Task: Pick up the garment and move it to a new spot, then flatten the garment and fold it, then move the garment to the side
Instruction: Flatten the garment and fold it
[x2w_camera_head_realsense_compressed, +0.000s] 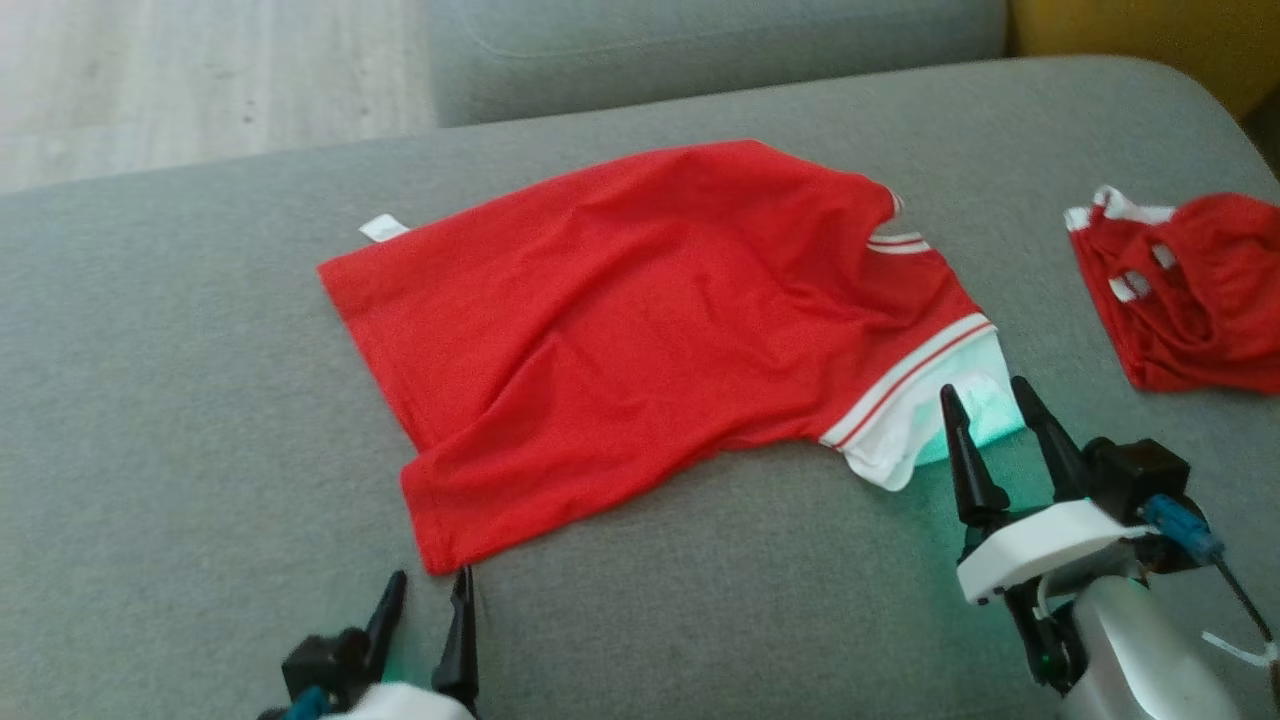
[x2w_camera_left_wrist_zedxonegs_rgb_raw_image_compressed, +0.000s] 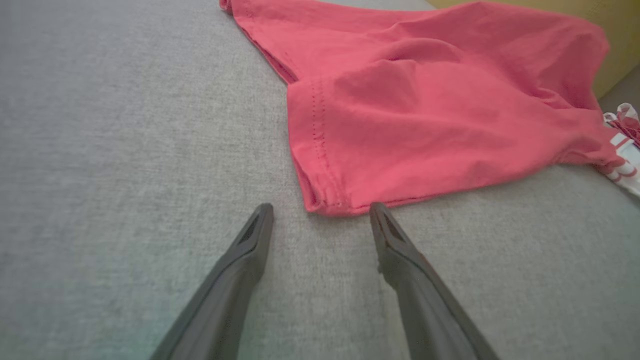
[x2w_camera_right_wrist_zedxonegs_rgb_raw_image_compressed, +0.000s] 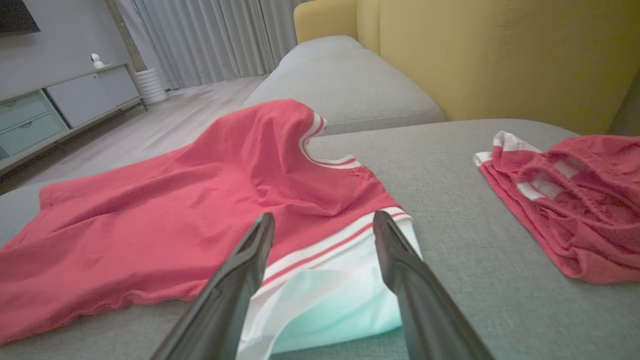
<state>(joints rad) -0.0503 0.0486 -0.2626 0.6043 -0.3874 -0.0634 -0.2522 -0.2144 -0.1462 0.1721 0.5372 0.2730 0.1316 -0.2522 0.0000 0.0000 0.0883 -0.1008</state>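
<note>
While loose, garment (x2w_camera_head_realsense_compressed: 640, 330) just beside left hand (x2w_camera_head_realsense_compressed: 430, 585)

The right gripper (x2w_camera_head_realsense_compressed: 983, 390) has two long, tapering black fingers (x2w_camera_head_realsense_compressed: 965, 460) set in a rounded white housing (x2w_camera_head_realsense_compressed: 1040, 548), with a boxy black block (x2w_camera_head_realsense_compressed: 1140, 468), a blue plug (x2w_camera_head_realsense_compressed: 1180, 525) and a thin black cable (x2w_camera_head_realsense_compressed: 1240, 598) at its right, on a smooth silver-grey forearm (x2w_camera_head_realsense_compressed: 1140, 640). The left gripper (x2w_camera_head_realsense_compressed: 430, 573) has matching dark fingers.

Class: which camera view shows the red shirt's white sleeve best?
The right wrist view: the white sleeve lies large and close, just past the open right gripper. The head view shows the sleeve whole but smaller. The left wrist view catches its striped edge at the picture's right.
</note>
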